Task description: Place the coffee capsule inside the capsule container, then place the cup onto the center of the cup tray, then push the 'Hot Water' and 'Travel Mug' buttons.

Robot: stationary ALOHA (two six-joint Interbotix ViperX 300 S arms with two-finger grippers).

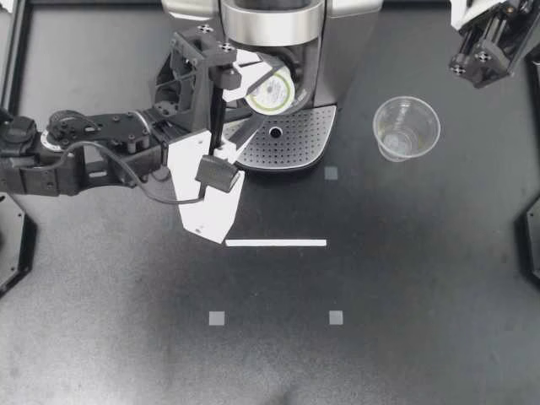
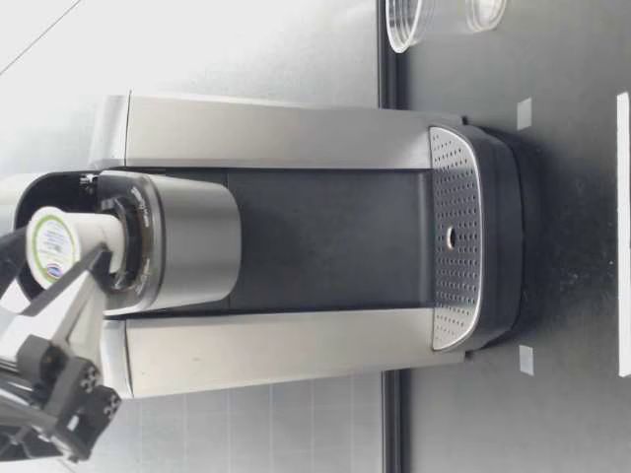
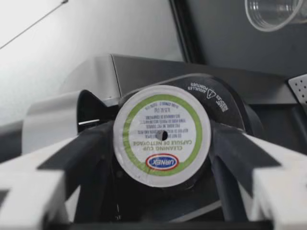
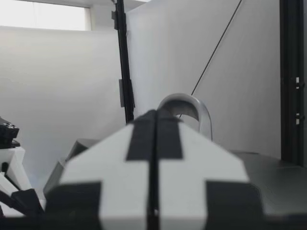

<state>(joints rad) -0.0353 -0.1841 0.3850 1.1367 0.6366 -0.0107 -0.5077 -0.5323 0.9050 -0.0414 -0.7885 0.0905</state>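
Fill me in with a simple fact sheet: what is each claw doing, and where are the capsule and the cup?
left claw: shut on the coffee capsule
coffee capsule: at the mouth of the capsule container on the coffee machine, its lid poking out above, not yet let go
right claw: shut, holding nothing, up near the far right corner
cup: upright on the table, beside the machine, not on the cup tray
stage: first step under way
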